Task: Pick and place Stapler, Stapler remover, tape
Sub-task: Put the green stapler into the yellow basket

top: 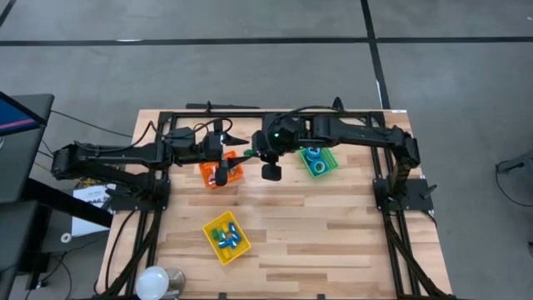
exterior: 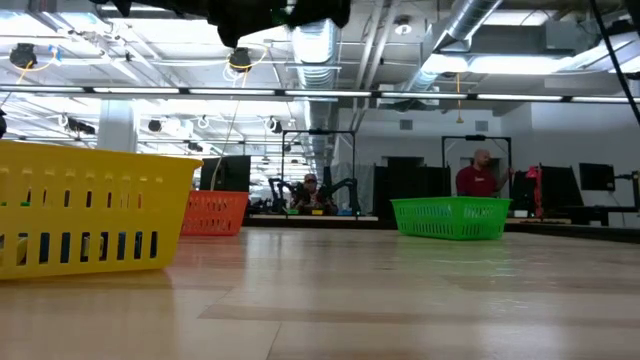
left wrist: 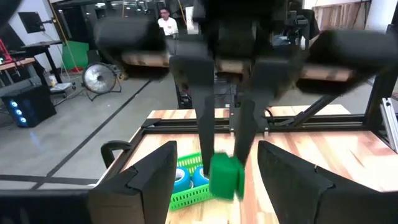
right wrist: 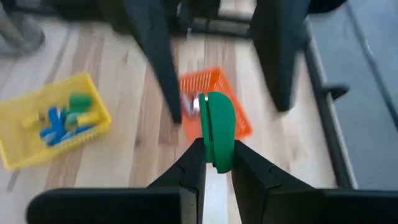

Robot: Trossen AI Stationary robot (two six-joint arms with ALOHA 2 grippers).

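Right pincer (right wrist: 214,163) grips green staple remover (right wrist: 217,127); let left pincer take hold of it before release.

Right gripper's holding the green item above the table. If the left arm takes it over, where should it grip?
Probably the free end of the green item, the part sticking out past the right gripper's fingertips; the rest is covered by those fingers. The left gripper is open and faces it, so come straight in from that side and close on the exposed end.
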